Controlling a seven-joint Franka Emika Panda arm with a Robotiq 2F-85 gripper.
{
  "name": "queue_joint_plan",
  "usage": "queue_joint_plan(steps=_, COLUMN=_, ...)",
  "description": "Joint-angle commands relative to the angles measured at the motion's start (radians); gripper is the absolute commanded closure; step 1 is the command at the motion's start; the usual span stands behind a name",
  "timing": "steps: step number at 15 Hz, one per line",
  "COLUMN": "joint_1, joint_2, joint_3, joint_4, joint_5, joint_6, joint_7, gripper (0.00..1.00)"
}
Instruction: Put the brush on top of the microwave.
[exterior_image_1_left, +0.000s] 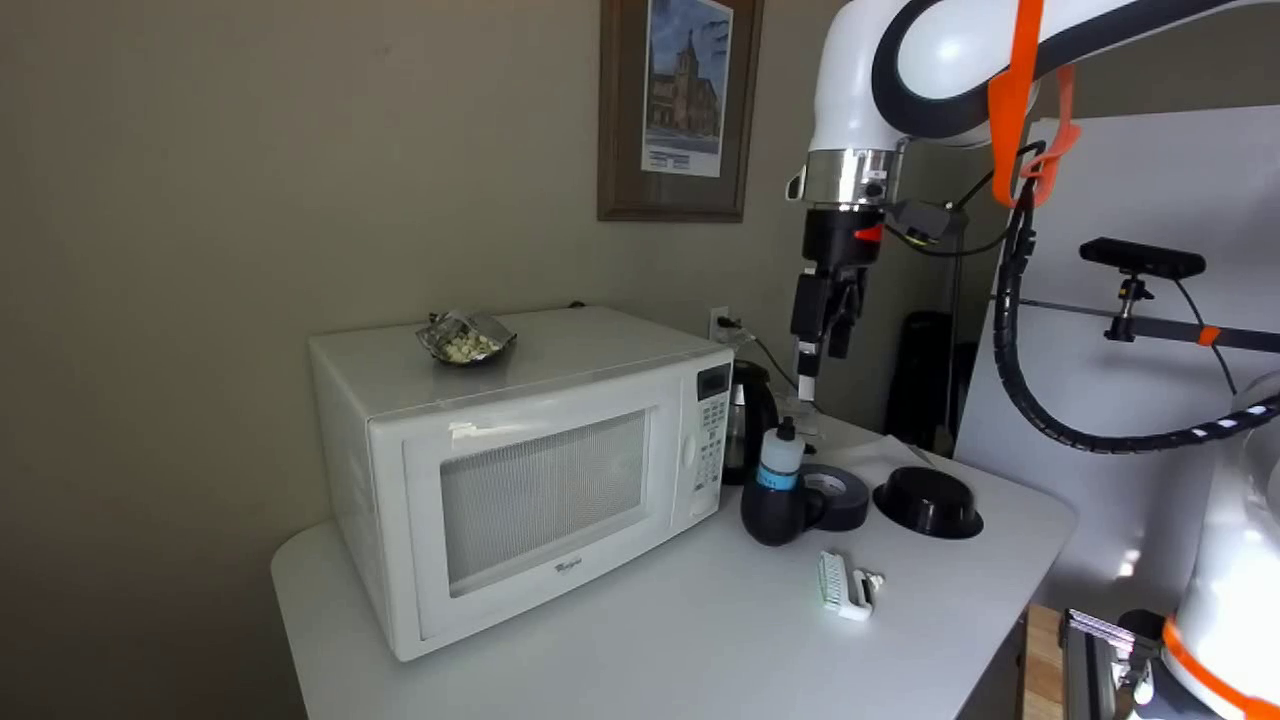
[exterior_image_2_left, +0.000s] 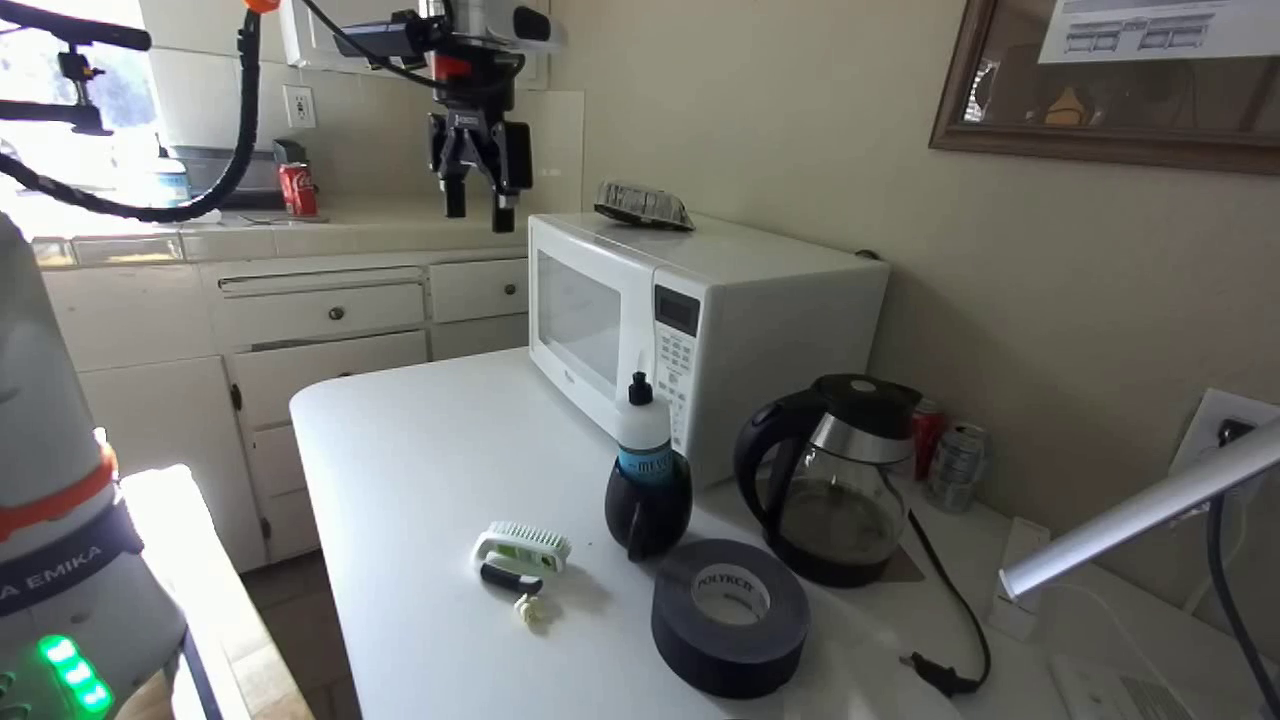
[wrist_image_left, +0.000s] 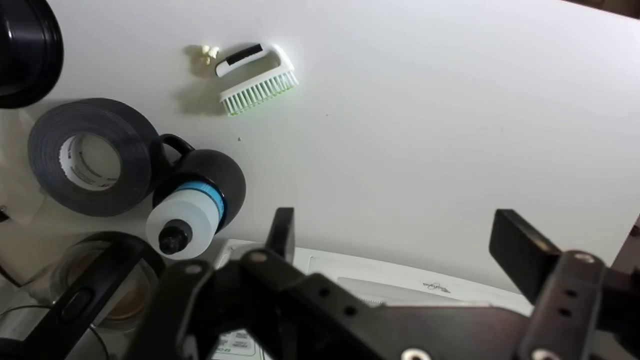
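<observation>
The brush lies on its side on the white table, with a white looped handle, a black grip and pale green bristles facing the microwave. It also shows in an exterior view and in the wrist view. The white microwave stands against the wall; it also shows in an exterior view and partly behind the fingers in the wrist view. My gripper is open and empty, high above the table and apart from the brush. Its fingers also show in an exterior view and in the wrist view.
A foil packet sits on the microwave's top. A black mug holding a bottle, a tape roll, a glass kettle and a black bowl stand on the table. Small pale bits lie beside the brush.
</observation>
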Motion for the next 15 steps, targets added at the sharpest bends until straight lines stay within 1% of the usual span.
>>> queue_joint_plan(steps=1, joint_1=0.002, joint_2=0.0, joint_3=-0.002, joint_4=0.002, joint_5=-0.001, joint_6=-0.002, joint_7=0.001, gripper=0.0)
queue_joint_plan(steps=11, joint_1=0.002, joint_2=0.0, joint_3=-0.002, joint_4=0.002, joint_5=-0.001, joint_6=-0.002, joint_7=0.001, gripper=0.0)
queue_joint_plan(steps=13, joint_1=0.002, joint_2=0.011, joint_3=-0.011, joint_4=0.002, joint_5=0.02, joint_6=-0.016, joint_7=0.008, gripper=0.0)
queue_joint_plan(steps=15, joint_1=-0.007, joint_2=0.017, joint_3=-0.017, joint_4=-0.011, joint_5=0.03, joint_6=-0.005, joint_7=0.029, gripper=0.0)
